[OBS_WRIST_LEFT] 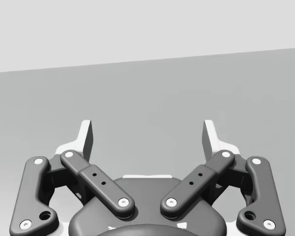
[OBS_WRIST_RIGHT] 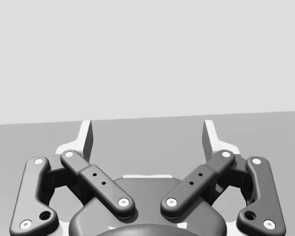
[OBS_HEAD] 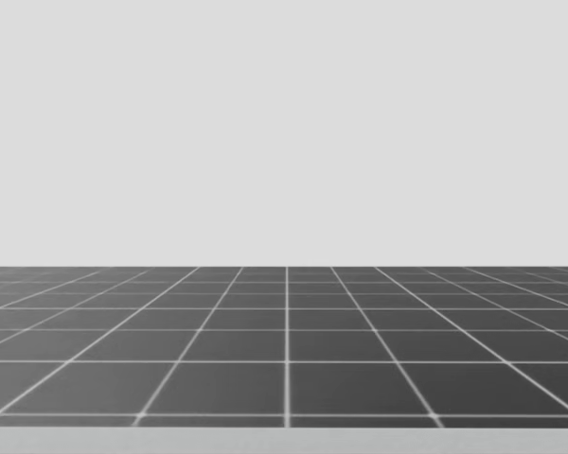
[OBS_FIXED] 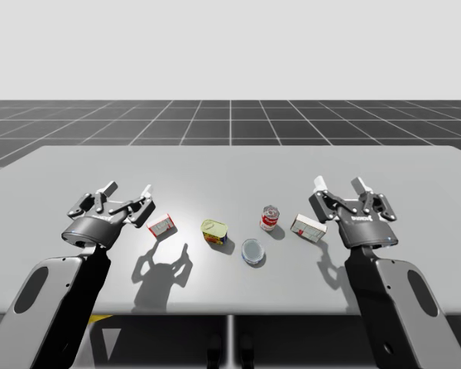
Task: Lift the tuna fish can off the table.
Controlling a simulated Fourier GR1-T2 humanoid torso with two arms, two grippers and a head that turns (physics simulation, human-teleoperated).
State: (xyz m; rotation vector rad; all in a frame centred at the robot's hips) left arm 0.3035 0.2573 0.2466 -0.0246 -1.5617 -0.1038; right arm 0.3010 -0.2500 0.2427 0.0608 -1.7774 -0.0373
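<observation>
Pincer L point(OBS_FIXED: 128, 189) & pincer R point(OBS_FIXED: 339, 184) wide open, empty, flat round can point(OBS_FIXED: 253, 251) btwn.

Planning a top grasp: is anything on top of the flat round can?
Nothing rests on the flat round can; its lid is bare. Its underside, against the table, is hidden.

**Cropped at the Edges**

My left arm point(OBS_FIXED: 58, 304) and right arm point(OBS_FIXED: 392, 307) ran off the high view's bottom edge, and the table point(OBS_FIXED: 230, 169) overran both sides. The wrist views cut off the left claw point(OBS_WRIST_LEFT: 147, 133) and right claw point(OBS_WRIST_RIGHT: 147, 133) at their bases.
</observation>
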